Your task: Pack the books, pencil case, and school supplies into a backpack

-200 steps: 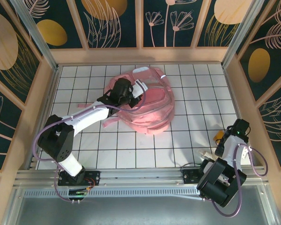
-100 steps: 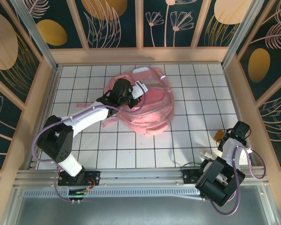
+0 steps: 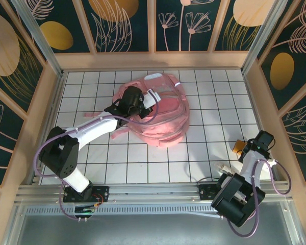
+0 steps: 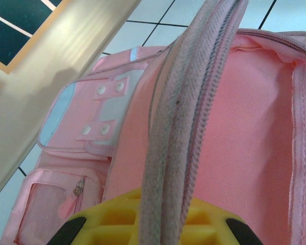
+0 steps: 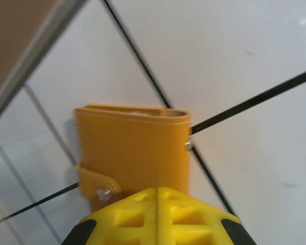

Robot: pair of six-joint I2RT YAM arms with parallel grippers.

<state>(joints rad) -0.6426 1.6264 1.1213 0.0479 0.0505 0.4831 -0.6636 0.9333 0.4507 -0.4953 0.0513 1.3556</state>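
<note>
White gridded tabletop (image 3: 204,158) from above: the pink backpack (image 3: 166,122) lies mid-table with the left gripper (image 3: 134,100) on its upper edge. The right gripper (image 3: 250,151) is well apart, just beside the orange-yellow notebook (image 3: 238,147).

Left wrist: that gripper pinches the zipper rim (image 4: 178,102), propping the mouth open. What I can see inside looks empty.

Right wrist: fingers pressed together at the notebook's near edge, can't tell if anything's caught. I'd confirm the grip before lifting, then aim for that open mouth.
</note>
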